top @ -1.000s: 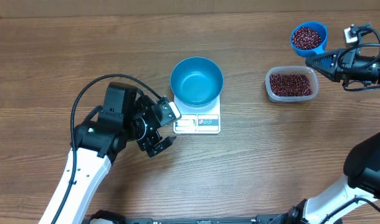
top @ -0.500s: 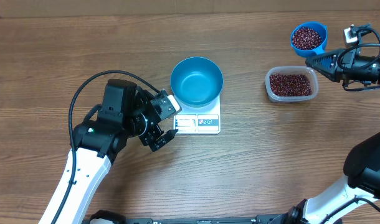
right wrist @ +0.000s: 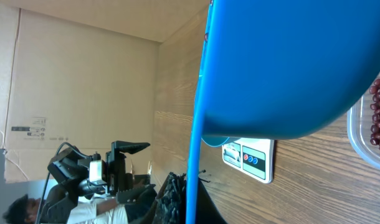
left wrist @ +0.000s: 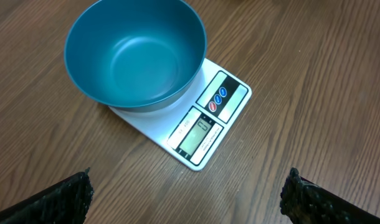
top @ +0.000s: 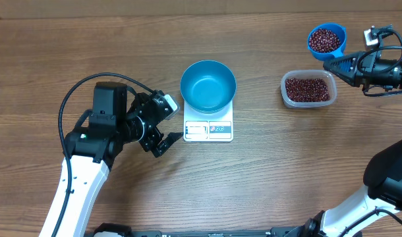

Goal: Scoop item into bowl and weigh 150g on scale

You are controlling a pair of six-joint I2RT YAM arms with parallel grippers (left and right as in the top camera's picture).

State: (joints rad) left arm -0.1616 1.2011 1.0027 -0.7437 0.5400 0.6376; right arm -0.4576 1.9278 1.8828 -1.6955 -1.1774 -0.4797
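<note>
I have pulled my left pincer (top: 168, 123) back from the scale (top: 209, 130). It is wide open and holds nothing. The bowl (top: 208, 85) sits empty on the scale. My right pincer (top: 331, 64), far right of the scale, is shut tight on the scoop (top: 343, 31) full of beans (top: 325, 41). I think pouring comes next.

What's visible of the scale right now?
The scale is a small white rectangular slab, plastic by its look, lying flat on the wooden table. Along one edge sit a display reading what looks like zero and a panel with three round buttons. The empty teal bowl stands on its platform; nothing else touches it.
</note>
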